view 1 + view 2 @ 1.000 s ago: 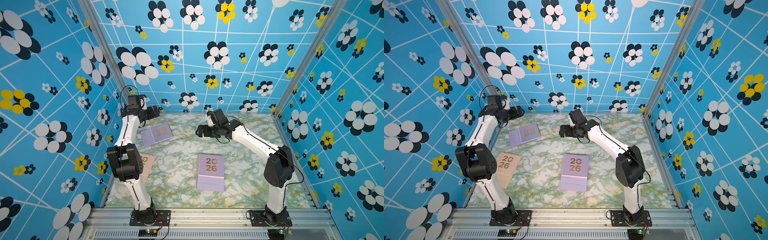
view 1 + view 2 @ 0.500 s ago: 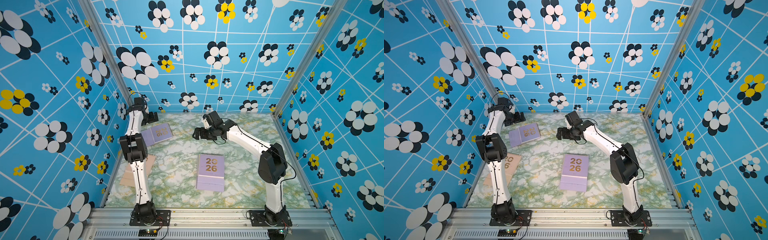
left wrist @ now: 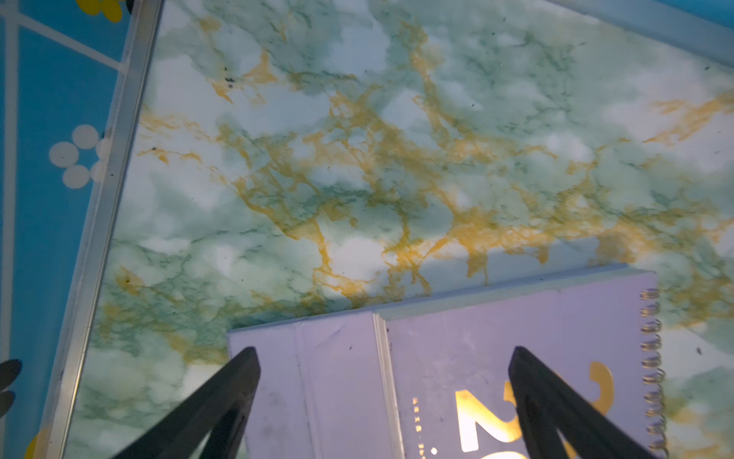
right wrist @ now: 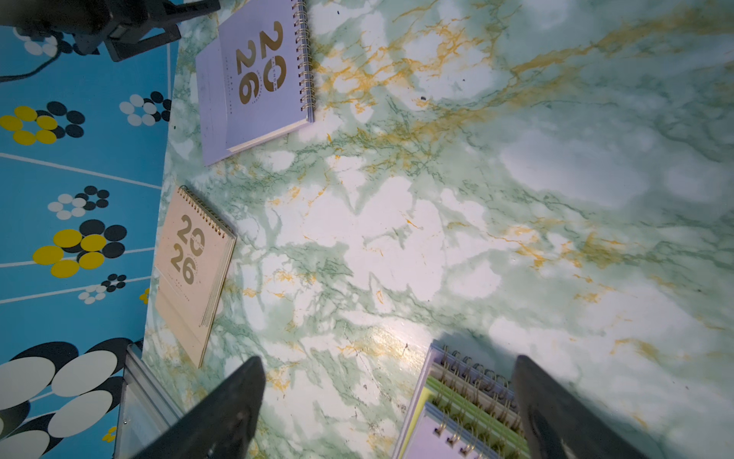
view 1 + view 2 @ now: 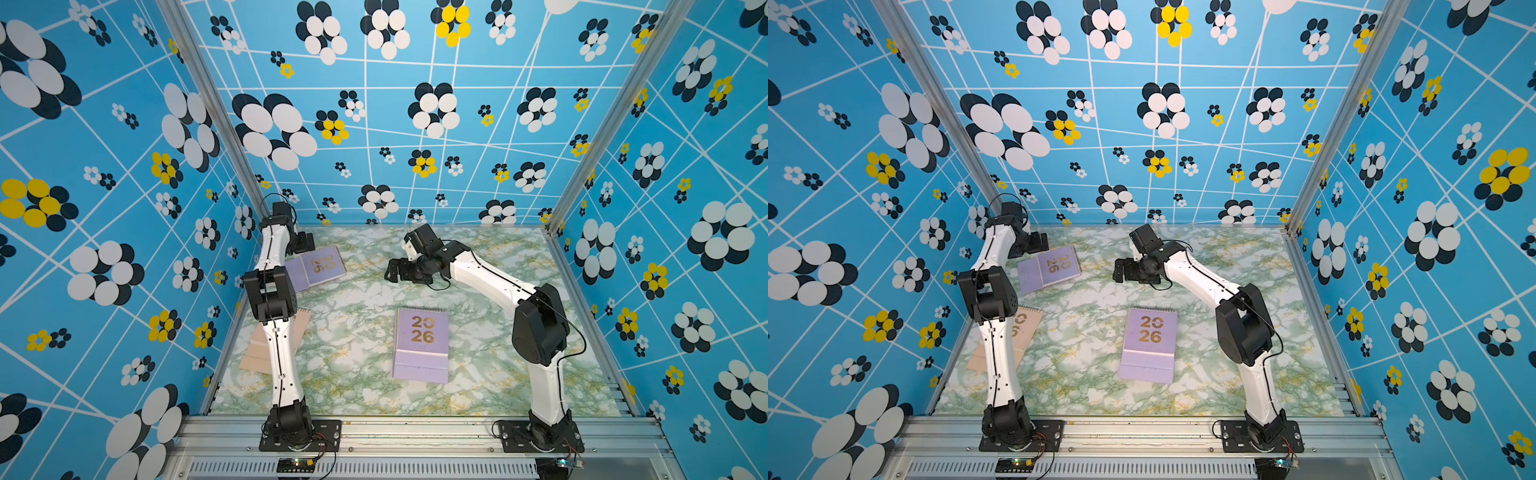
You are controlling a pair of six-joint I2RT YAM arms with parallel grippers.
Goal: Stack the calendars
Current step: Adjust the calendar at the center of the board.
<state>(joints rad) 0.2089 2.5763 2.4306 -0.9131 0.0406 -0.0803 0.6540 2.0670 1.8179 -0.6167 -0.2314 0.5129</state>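
One lavender calendar [image 5: 318, 266] [image 5: 1050, 268] lies at the back left of the table. My left gripper [image 5: 305, 243] [image 5: 1038, 243] hangs open just over its back-left end; in the left wrist view its fingers straddle the lavender cover [image 3: 456, 357] without touching, left gripper [image 3: 382, 351]. A peach calendar [image 5: 259, 353] [image 5: 1025, 328] [image 4: 190, 270] lies by the left wall, partly hidden by the left arm. A stack of calendars with a lavender one on top [image 5: 422, 345] [image 5: 1148, 345] [image 4: 460, 413] sits mid-table. My right gripper [image 5: 392, 270] [image 5: 1121, 270] [image 4: 387, 361] is open and empty, behind the stack.
The marble-patterned table [image 5: 498, 374] is boxed in by blue flowered walls with metal corner posts [image 5: 216, 112]. The left wall's metal rail [image 3: 99, 222] runs close to the back-left calendar. The left arm's elbow [image 5: 270, 291] stands above the peach calendar.
The left arm has straightened up and its gripper has come down and forward over the back-left lavender calendar. The right gripper has come down slightly. Both stay open.
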